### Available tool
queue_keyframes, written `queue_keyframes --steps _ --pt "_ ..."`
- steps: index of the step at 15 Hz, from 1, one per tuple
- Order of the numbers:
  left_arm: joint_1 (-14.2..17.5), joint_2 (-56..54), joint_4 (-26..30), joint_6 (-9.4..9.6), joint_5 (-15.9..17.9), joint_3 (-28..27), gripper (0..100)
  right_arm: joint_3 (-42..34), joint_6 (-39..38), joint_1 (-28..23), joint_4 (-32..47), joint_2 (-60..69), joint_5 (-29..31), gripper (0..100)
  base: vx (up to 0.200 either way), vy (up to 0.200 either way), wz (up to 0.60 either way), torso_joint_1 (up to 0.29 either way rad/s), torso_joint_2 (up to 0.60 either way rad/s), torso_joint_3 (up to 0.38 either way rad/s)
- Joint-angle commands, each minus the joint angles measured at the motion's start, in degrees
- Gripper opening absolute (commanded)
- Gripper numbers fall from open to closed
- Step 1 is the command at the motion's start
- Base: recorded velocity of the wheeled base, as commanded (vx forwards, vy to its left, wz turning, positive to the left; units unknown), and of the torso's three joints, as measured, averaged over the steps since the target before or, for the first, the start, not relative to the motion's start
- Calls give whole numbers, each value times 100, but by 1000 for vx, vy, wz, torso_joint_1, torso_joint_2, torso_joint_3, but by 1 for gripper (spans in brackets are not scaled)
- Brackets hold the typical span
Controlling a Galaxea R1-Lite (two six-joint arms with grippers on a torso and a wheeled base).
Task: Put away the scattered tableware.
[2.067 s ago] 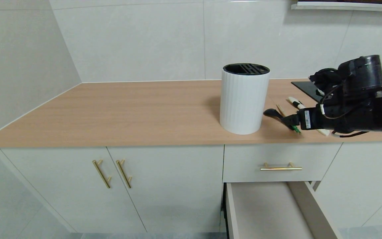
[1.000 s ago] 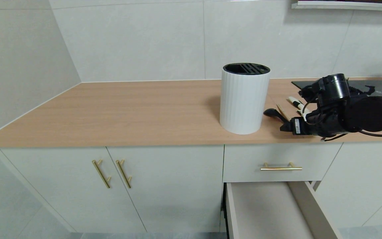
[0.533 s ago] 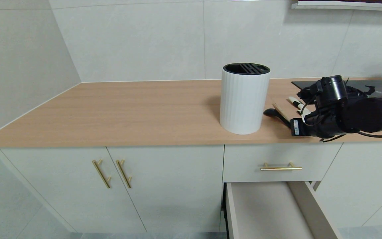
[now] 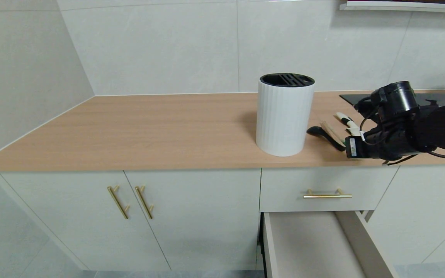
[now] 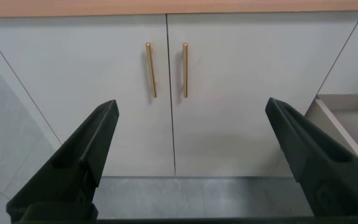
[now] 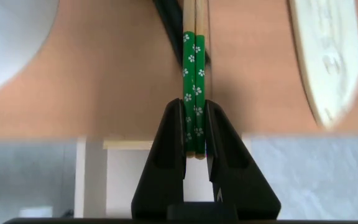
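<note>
— Head view, contents?
— Wooden worktop (image 4: 149,127). White ribbed holder (image 4: 285,116), upright, right of centre. Just right of it: black spoon (image 4: 315,130), chopsticks (image 4: 330,129), white utensil (image 4: 345,119). Right gripper (image 4: 350,147) at the chopsticks' near end. Drawer (image 4: 307,247), pulled open, below.
— Left wrist view?
— Left gripper (image 5: 191,155), fingers spread wide, facing two cupboard doors (image 5: 166,124) with brass handles.
— Right wrist view?
— Right gripper clamped on the chopsticks' green flowered ends. Sticks low at the worktop, touching or not: cannot tell. White knife blade (image 6: 325,56) lies beside them.
</note>
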State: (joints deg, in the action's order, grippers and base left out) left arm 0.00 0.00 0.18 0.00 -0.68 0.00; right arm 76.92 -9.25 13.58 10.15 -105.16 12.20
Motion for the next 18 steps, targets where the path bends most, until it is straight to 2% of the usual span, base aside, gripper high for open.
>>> queue_keyframes --steps 1,4,8,10,14,18 --pt "0 9 -1 0 -2 0 100 -178 -288 233 505 1120 -51 0 0 0 0 0 0 0" --pt "0 9 -1 0 -2 0 100 -599 -296 338 1375 2166 -377 0 0 0 0 0 0 0" --pt "0 9 -1 0 -2 0 100 -766 -226 338 2254 2737 -851 0 0 0 0 0 0 0" --pt "0 9 -1 0 -2 0 100 -1083 275 338 2245 2895 -1132 0 0 0 0 0 0 0" --pt "0 9 -1 0 -2 0 100 -1329 503 347 2254 3045 -1686 0 0 0 0 0 0 0" --pt "0 9 -1 0 -2 0 100 -1654 846 699 2228 3080 -1748 0 0 0 0 0 0 0"
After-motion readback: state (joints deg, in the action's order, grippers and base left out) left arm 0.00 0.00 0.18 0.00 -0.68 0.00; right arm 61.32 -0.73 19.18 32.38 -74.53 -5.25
